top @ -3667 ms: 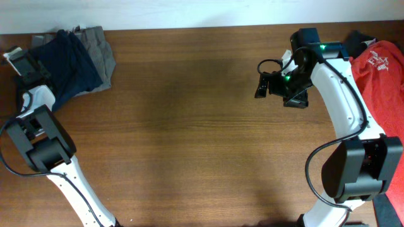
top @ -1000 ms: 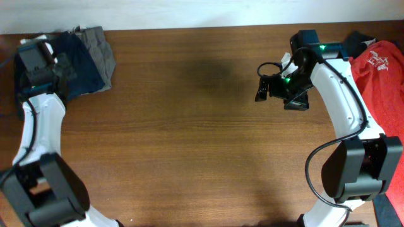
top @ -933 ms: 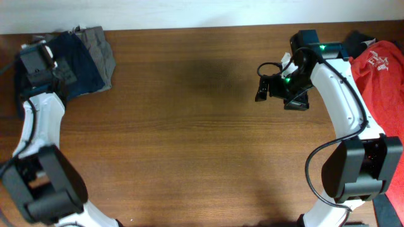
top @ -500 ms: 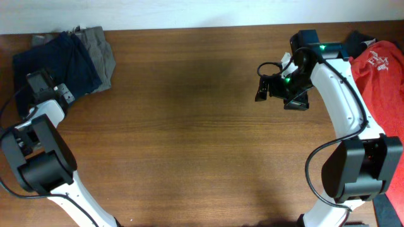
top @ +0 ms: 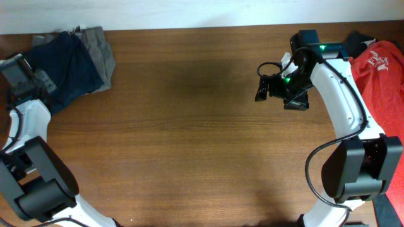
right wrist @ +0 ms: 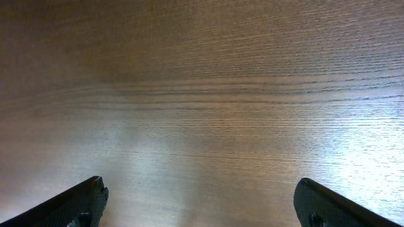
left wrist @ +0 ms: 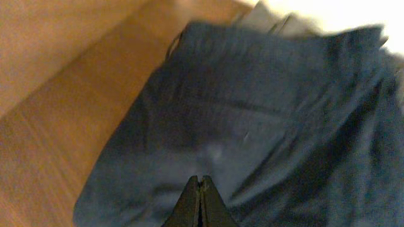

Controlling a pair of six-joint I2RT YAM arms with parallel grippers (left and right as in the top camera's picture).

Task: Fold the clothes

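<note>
The dark navy shorts lie bunched at the table's far left corner, with the grey shorts beside them on the right. In the left wrist view the navy shorts fill most of the frame. My left gripper is shut, with nothing visible between its fingertips, over the near edge of the navy cloth; in the overhead view it is at the shorts' left edge. The red white-printed T-shirt lies at the far right. My right gripper is open and empty above bare wood, also in the overhead view.
The brown wooden table spans the view. A dark item lies behind the red T-shirt at the back right corner. The back edge of the table meets a white wall.
My left arm has swung about over the navy shorts and now sits higher, at their left edge. The right arm has not moved.
</note>
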